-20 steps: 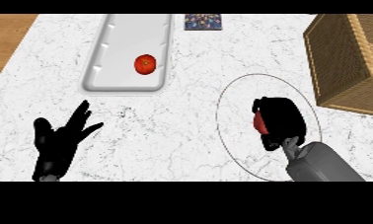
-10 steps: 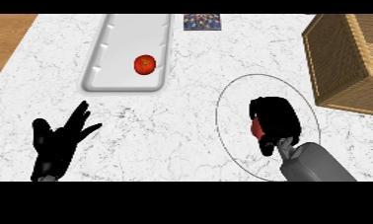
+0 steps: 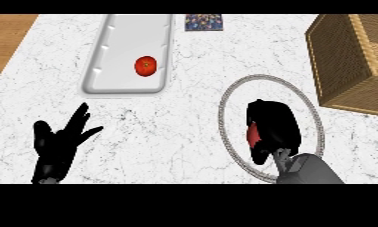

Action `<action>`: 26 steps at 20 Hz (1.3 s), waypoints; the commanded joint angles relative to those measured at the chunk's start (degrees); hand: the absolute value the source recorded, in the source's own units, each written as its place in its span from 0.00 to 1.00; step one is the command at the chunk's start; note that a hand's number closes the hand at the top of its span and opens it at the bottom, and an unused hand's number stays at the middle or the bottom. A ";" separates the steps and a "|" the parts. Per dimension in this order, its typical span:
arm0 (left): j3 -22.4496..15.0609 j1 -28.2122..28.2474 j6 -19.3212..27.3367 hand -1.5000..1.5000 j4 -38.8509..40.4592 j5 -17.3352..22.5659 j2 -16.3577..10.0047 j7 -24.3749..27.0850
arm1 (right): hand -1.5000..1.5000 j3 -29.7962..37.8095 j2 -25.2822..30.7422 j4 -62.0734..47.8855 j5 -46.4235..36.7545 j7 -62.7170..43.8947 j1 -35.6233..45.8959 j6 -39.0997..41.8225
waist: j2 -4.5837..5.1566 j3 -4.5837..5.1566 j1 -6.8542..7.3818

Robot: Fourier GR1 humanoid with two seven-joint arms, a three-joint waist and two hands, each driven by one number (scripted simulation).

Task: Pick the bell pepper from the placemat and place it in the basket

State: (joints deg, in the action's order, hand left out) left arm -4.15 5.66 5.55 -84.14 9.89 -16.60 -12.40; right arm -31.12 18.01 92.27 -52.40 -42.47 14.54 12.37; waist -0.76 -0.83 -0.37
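Locate the right hand point(image 3: 275, 126) over the round placemat point(image 3: 269, 75), on the right part of the counter point(image 3: 184, 121). Compare with one second ago: shifted slightly down and to the left, and closed further, with the fingers now curled round the bell pepper point(image 3: 253, 135) and hiding all but a red patch at the left of the palm. Read this as the grasp step being completed; treat the lift as only just begun, since the bell pepper sits inside the placemat's ring as before. Cannot tell whether it is clear of the mat's surface. Find the wicker basket point(image 3: 347, 61) well apart, up and to the right, just past the placemat's rim. For the next move, expect a raise high enough to clear the basket's wall, then a carry up and to the right. Disregard the left hand point(image 3: 59, 143), resting open at the lower left with fingers spread, unchanged. Disregard also the white tray point(image 3: 125, 36) holding a small red round fruit point(image 3: 145, 66), and the patterned square item point(image 3: 204, 22) at the far edge; neither has moved.
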 commanded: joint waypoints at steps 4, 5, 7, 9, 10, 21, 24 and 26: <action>-1.12 4.10 -0.78 0.50 1.76 0.10 0.26 -2.03 | 1.00 11.61 -10.79 13.44 9.02 0.37 0.17 -15.20 | 0.31 0.52 -1.47; -1.56 3.94 -0.68 0.50 1.19 -0.05 0.36 -2.84 | 1.00 13.37 -11.76 15.19 9.43 -0.41 2.71 -15.80 | 0.37 0.61 -1.03; -0.19 2.42 0.13 0.50 1.94 0.18 0.25 -3.10 | 1.00 14.96 -12.31 19.49 7.56 -1.74 4.29 -18.44 | 0.43 0.76 -1.18; -0.24 3.52 -0.92 0.50 3.19 -0.11 -0.38 -2.28 | 1.00 17.57 -9.50 26.82 8.70 -4.39 5.01 -14.70 | 0.26 0.86 -1.56; -1.49 4.48 -1.30 0.50 2.23 -0.54 0.19 -1.90 | 1.00 19.09 -10.64 25.48 7.27 -6.43 7.82 -15.64 | 0.45 0.86 -0.53; 0.06 1.37 -1.57 0.50 4.54 -0.21 0.70 -2.39 | 1.00 43.85 4.30 27.42 19.36 -18.18 23.43 -1.04 | 0.71 0.90 -0.21; -0.60 4.29 -1.78 0.50 1.23 -0.57 0.79 -1.85 | 1.00 50.57 8.49 22.09 24.74 -13.47 23.37 -0.27 | 0.72 0.82 0.29; -0.75 2.81 -0.71 0.50 2.29 -1.43 1.32 -2.15 | 1.00 52.94 12.83 15.13 25.52 -14.15 29.25 1.33 | 0.86 0.86 0.57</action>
State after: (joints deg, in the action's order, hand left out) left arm -3.48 6.33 4.75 -85.36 9.57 -16.02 -12.63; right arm 15.80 24.86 114.61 -30.26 -56.34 38.70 10.22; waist -0.55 -0.57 -0.20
